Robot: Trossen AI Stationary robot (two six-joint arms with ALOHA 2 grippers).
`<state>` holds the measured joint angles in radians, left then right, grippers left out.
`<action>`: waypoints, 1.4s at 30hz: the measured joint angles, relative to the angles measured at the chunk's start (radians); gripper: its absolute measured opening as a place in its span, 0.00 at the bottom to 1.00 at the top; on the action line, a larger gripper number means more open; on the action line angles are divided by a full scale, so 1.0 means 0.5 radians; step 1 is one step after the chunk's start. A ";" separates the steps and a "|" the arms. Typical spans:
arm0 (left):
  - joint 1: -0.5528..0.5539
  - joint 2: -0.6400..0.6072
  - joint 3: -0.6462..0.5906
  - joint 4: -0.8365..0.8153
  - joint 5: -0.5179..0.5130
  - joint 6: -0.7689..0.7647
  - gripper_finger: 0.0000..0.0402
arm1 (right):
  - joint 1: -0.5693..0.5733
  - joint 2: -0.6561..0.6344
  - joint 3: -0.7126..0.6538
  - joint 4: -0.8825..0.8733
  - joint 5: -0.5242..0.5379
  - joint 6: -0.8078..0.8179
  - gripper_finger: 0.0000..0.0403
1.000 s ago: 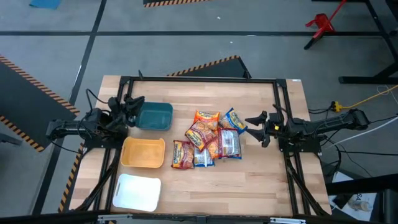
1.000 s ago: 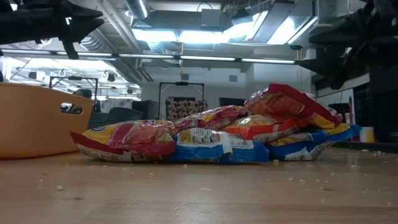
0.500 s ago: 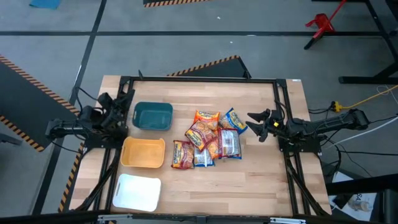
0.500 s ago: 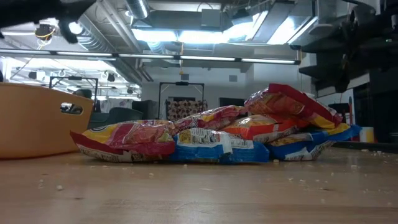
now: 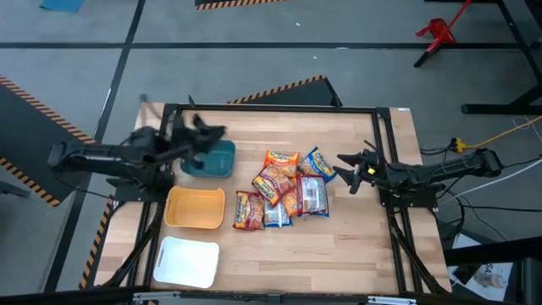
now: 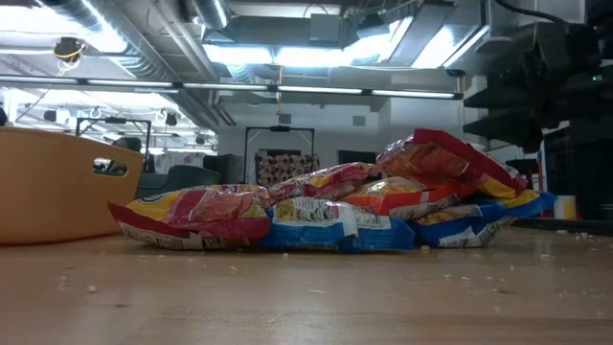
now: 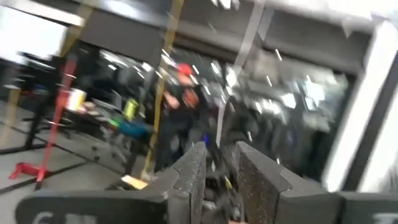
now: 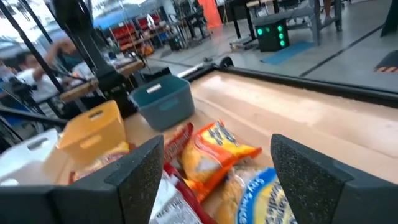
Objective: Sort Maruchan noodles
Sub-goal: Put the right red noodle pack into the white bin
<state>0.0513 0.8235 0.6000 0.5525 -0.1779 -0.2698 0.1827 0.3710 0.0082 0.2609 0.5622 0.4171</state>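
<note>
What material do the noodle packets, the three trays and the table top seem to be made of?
Noodle packets: thin printed plastic film, glossy; it crinkles and catches light in the low view.
Teal tray, yellow tray, white tray: probably moulded plastic, one even colour each, rounded corners, a slightly matte look.
Table top: wood or wood laminate, pale, with plank lines and grain; which of the two cannot be told.

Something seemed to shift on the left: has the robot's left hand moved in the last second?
Yes. The left hand has swung inward, from beside the teal tray to over its far edge.

Teal tray (image 5: 213, 161), yellow tray (image 5: 195, 209) (white tray (image 5: 186, 262) nearest).
</note>
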 joint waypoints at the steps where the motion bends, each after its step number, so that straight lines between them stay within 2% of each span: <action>1: 0.000 0.115 0.072 -0.010 0.085 0.029 0.23 | 0.000 0.000 0.000 -0.020 0.012 -0.001 0.70; 4: 0.000 0.420 0.296 -0.017 0.312 0.054 0.27 | 0.000 -0.001 0.000 -0.096 0.102 -0.008 0.70; 9: -0.021 0.822 0.614 -0.229 0.524 0.297 0.34 | 0.000 0.000 0.000 -0.306 0.186 -0.008 0.70; 15: -0.021 1.165 0.881 -0.521 0.718 0.389 0.48 | 0.000 0.000 0.005 -0.371 -0.026 0.003 0.70; 19: -0.022 1.347 0.985 -0.616 0.870 0.383 0.61 | 0.000 0.000 0.005 -0.374 -0.072 -0.005 0.70; 23: -0.012 1.486 1.008 -0.638 0.847 0.156 0.70 | 0.000 0.027 0.005 -0.376 -0.078 -0.011 0.70; 26: 0.007 1.591 1.008 -0.661 0.849 -0.096 0.73 | 0.000 0.054 0.005 -0.378 -0.079 -0.009 0.70; 28: 0.012 1.654 1.008 -0.661 0.864 -0.151 0.74 | 0.000 0.075 0.005 -0.378 -0.079 -0.009 0.70; 32: 0.000 1.779 1.008 -0.647 0.824 0.098 0.73 | 0.000 0.117 0.005 -0.380 -0.080 -0.008 0.70; 36: 0.000 1.892 1.008 -0.625 0.673 0.418 0.73 | 0.000 0.148 0.005 -0.381 -0.107 -0.009 0.70; 40: 0.026 1.993 1.008 -0.626 0.621 0.423 0.73 | 0.000 0.162 0.005 -0.382 -0.142 -0.005 0.70; 42: 0.028 2.026 1.008 -0.633 0.626 0.293 0.73 | 0.000 0.167 0.005 -0.383 -0.160 -0.005 0.70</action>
<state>0.0654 1.8366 1.1041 0.2361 0.1349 -0.1232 0.1829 0.4545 0.0109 0.0696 0.4822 0.4145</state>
